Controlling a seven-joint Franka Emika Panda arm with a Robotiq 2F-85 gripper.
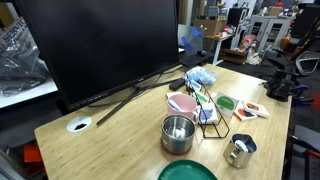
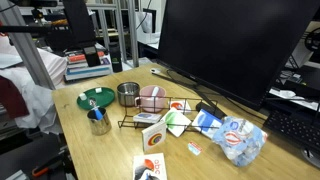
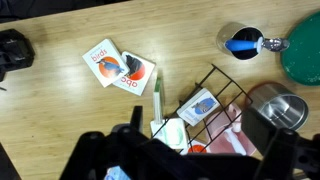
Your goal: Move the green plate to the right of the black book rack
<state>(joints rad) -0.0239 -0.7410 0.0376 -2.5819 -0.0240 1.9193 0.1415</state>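
The dark green plate (image 1: pixel 187 172) lies at the table's near edge beside the steel pot (image 1: pixel 178 133). It also shows in the other exterior view (image 2: pixel 97 98) and at the wrist view's right edge (image 3: pixel 305 50). The black wire book rack (image 1: pixel 210 118) stands mid-table next to the pot, and shows again in an exterior view (image 2: pixel 150 115) and the wrist view (image 3: pixel 205 105). My gripper (image 3: pixel 178 142) is open and empty, high above the rack, its dark fingers spread along the bottom of the wrist view. I can make it out in an exterior view.
A metal cup (image 3: pixel 245 42) holding a blue item stands by the plate. A pink mug (image 1: pixel 182 102), a small white and green book (image 1: pixel 226 103), cards (image 3: pixel 120 68) and a blue bag (image 2: pixel 235 140) lie around the rack. A big monitor (image 1: pixel 100 45) fills the back.
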